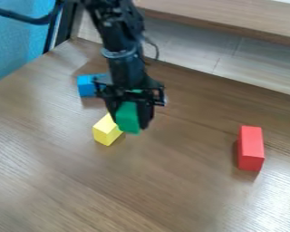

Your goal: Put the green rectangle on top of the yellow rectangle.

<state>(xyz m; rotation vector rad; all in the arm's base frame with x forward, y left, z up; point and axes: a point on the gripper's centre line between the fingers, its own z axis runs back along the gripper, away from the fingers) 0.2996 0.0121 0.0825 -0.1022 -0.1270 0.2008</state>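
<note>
One hand clamped on one green block, one yellow, one red, one blue block

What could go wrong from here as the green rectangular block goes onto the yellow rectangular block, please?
The green rectangular block, held in the black two-finger tool, looks slightly tilted, so it might settle unevenly and topple. The yellow rectangular block is partly hidden behind them, so alignment could be misjudged, and a low approach might nudge it aside.
</note>
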